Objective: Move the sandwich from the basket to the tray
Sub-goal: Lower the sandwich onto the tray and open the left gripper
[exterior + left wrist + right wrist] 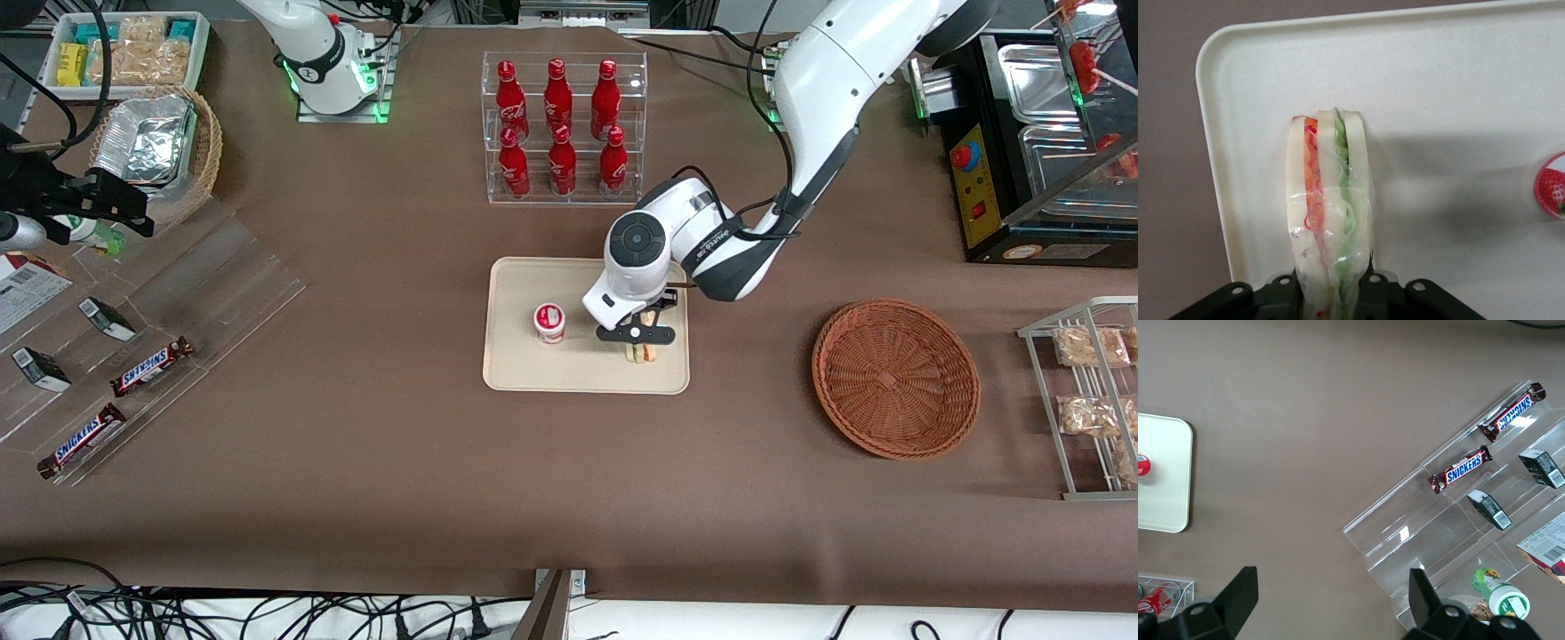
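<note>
The jaws [1331, 293] are closed on the sandwich [1330, 220], pinching the two bread faces at one end of the wedge so that the rest of it sticks out ahead of them, edge-on, with the red and green filling layers showing through the clear wrap. In the front view the jaws [637, 336] sit over the tray [533, 373], near its edge toward the working arm's end of the table, with the sandwich [641, 353] just below them.

The sandwich looks to be at or very close to the tray surface; I cannot tell for certain whether it is touching. The step in hand appears to be the set-down. To do it well, the wedge should be brought fully down before the jaws part, so it does not drop and topple. Opening slowly would let the soft bread and slippery wrap come free without clinging to a finger, and a straight lift afterward would avoid dragging it toward the low rim.

A small strawberry-lidded cup [549, 323] stands on the tray beside the sandwich, apart from it, so there is room. The basket [895, 378] lies well apart, toward the working arm's end of the table, and holds nothing.
</note>
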